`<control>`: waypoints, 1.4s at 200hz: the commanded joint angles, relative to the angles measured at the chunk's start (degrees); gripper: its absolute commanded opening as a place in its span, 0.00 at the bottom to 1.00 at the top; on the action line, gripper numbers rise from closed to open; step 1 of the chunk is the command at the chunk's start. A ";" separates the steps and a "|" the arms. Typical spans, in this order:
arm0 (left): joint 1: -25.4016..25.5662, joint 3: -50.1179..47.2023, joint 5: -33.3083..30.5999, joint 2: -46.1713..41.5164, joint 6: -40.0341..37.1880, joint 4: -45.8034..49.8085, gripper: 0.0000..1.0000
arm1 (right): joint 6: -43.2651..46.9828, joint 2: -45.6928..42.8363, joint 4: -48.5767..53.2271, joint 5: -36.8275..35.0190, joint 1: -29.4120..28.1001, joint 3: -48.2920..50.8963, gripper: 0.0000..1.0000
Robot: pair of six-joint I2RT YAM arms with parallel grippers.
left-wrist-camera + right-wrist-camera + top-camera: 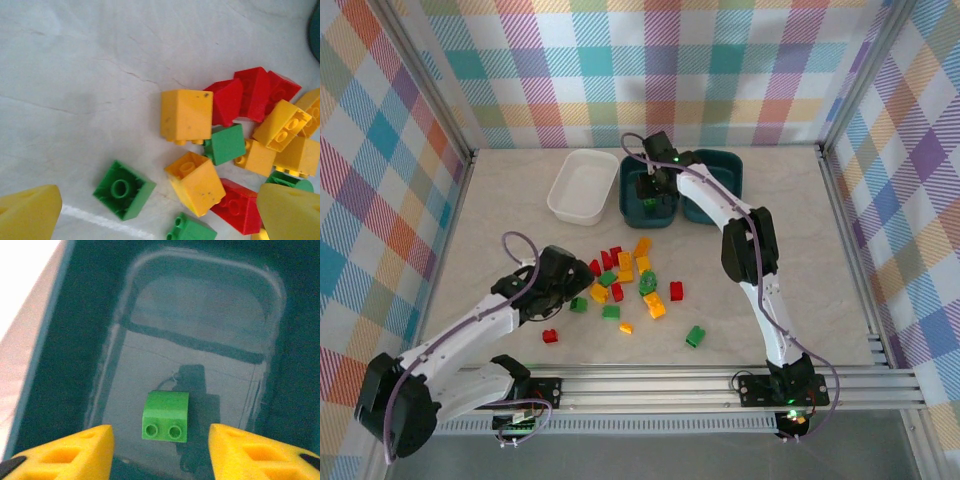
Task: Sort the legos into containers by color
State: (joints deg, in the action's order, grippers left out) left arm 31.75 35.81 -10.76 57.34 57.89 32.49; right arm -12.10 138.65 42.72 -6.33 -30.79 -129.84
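The right claw [159, 432] hangs inside the left dark teal tub [626, 200], its fingers spread apart and pinching nothing. A green lego [166, 416] lies loose on the tub floor below the gap, studs toward 6 o'clock in the wrist view. This drop looks finished. To close it out well, the claw should rise straight up until it clears the rim before it swings away, so a finger does not catch the wall and drag the tub.

From above, the second teal tub [722, 188] sits just beside the first at its 3 o'clock, and the white tub [560, 205] at its 9 o'clock. The remaining legos [625, 275] lie in a loose pile on the counter [800, 300], at 6 o'clock from the tubs.

The left claw [160, 215] hovers over the pile's edge, jaws spread wide and holding nothing. One green brick [123, 190] sits apart from its neighbours, at 9 o'clock from a tilted yellow brick [196, 184]. It looks the easiest pick: drop straight down and square the fingers to two flat sides, so the neighbours stay put.
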 commanded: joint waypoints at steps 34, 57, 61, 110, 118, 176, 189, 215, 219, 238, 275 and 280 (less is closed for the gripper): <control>0.07 -3.88 -2.99 -8.13 3.81 15.00 1.00 | -1.18 -16.04 -5.22 0.17 -1.37 15.35 0.58; 0.11 -5.55 -0.44 -7.64 4.67 17.78 1.00 | -3.28 -26.37 -12.87 0.41 -3.40 30.49 0.62; 0.15 -6.00 0.20 -7.40 4.86 17.94 1.00 | -3.58 -27.42 -13.69 0.55 -3.62 32.17 0.63; 0.42 -9.58 0.57 -4.96 4.70 17.73 0.96 | -7.90 -39.71 -20.13 3.36 -4.46 52.09 0.66; 0.42 -10.22 0.85 -4.32 4.28 16.17 0.93 | -8.68 -41.11 -20.27 3.34 -4.46 54.23 0.65; 0.51 -10.77 1.28 0.41 0.08 10.33 0.70 | -10.47 -47.09 -20.57 3.59 -4.46 65.16 0.61; 0.60 -11.03 1.49 -0.49 -0.61 9.65 0.65 | -10.49 -48.21 -21.59 2.98 -4.47 67.19 0.60; 0.60 -11.26 2.32 -1.34 -1.61 8.80 0.59 | -10.53 -49.34 -23.01 1.48 -4.47 69.53 0.58; 0.60 -11.21 2.28 -1.27 -1.83 8.87 0.58 | -10.47 -49.41 -23.05 1.35 -4.49 69.62 0.58; 0.60 -11.03 2.33 -0.75 -2.50 8.75 0.54 | -10.15 -49.61 -23.52 0.92 -4.51 70.11 0.58; 0.74 -10.98 3.17 0.10 -3.14 8.47 0.43 | -10.04 -50.31 -25.07 0.21 -4.46 71.71 0.57; 0.72 -10.94 3.28 0.04 -3.09 8.55 0.41 | -10.05 -50.45 -25.30 0.25 -4.46 71.98 0.57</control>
State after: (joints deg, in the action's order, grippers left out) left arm 32.16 24.86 -8.32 56.99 55.83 41.23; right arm -21.87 90.26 20.10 -5.19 -35.29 -59.55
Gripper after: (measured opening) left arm 0.440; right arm 0.573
